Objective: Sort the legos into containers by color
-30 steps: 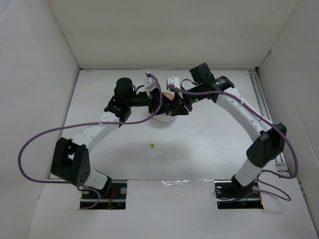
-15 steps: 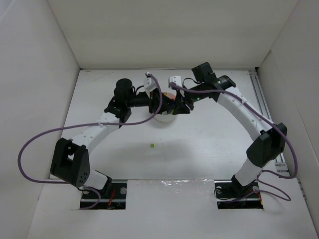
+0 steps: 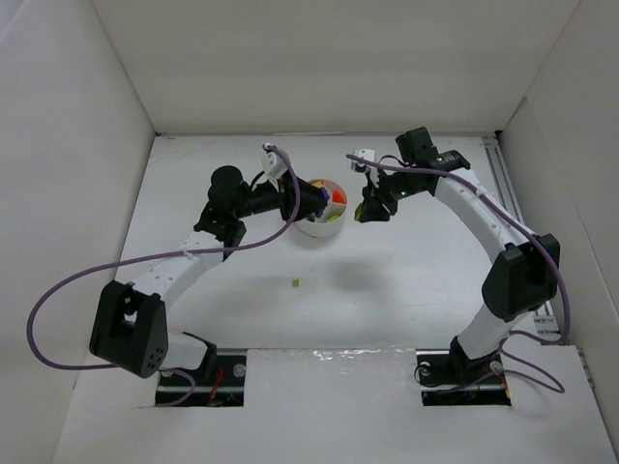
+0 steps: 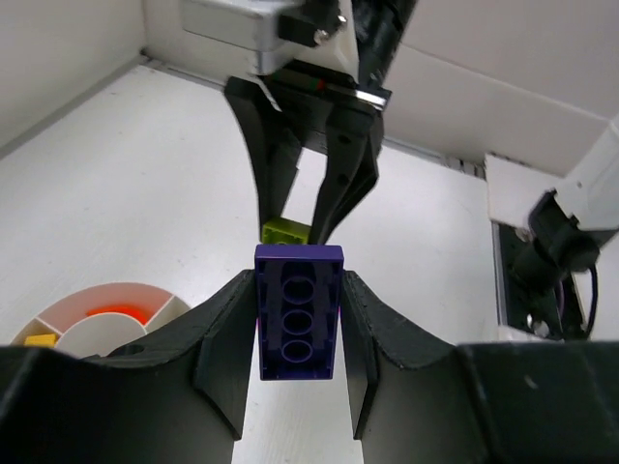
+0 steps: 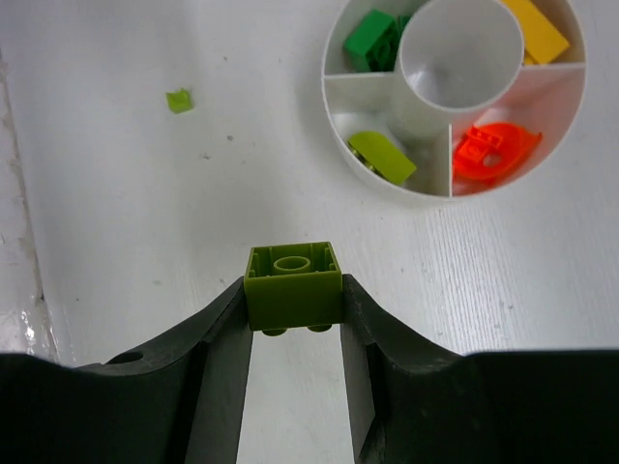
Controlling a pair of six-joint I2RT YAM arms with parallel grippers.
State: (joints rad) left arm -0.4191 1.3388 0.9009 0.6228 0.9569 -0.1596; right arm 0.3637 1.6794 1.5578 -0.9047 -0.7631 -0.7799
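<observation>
Both arms are built alike: white tubular links between chunky black joint housings. The left arm (image 3: 179, 263) and the right arm (image 3: 479, 213) each end in a black base block, the left base (image 3: 198, 358) and the right base (image 3: 462, 360). A thin purple cable (image 3: 32, 324) loops wide off the left arm, and a second purple cable (image 3: 568, 304) trails down the right one. Each wrist carries a small white camera block (image 3: 274, 160). The left fingers (image 4: 224, 348) and right fingers (image 5: 215, 358) are matte black, broad at the root and curved inward. Seen close up, the right arm's pale metal housing (image 4: 251, 24) shows dark screw heads and a thin red stripe (image 4: 324, 85).
</observation>
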